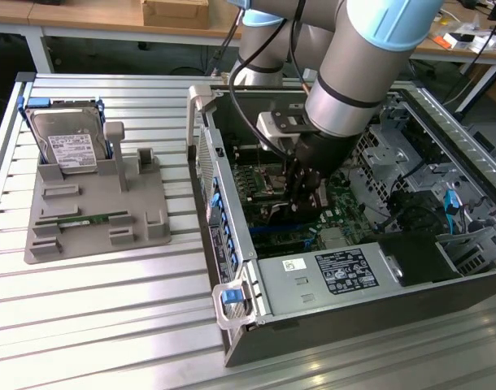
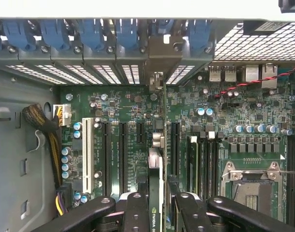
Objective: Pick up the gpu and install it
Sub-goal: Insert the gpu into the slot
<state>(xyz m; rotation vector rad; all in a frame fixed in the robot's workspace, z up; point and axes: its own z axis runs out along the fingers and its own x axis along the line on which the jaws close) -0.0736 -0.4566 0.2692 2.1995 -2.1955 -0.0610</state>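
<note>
Gripper point(image 2: 155, 205), lower centre of the wrist view: fingers point(image 2: 136, 212) clamped on upright gpu point(image 2: 155, 159), edge-on above motherboard point(image 2: 123, 111) slots inside case point(image 1: 232, 236).

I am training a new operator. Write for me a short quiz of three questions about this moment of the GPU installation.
1. True or false: the GPU is held edge-on between the fingers of the gripper, above the motherboard inside the computer case.
2. Which part stands upright in the grey holder on the exterior view's left? A) hard drive B) power supply C) fan
3. Fill in: the clips along the row of slot covers in the wrist view are coloured ____.

Key: 1 true; 2 A, the hard drive; 3 blue.
</note>
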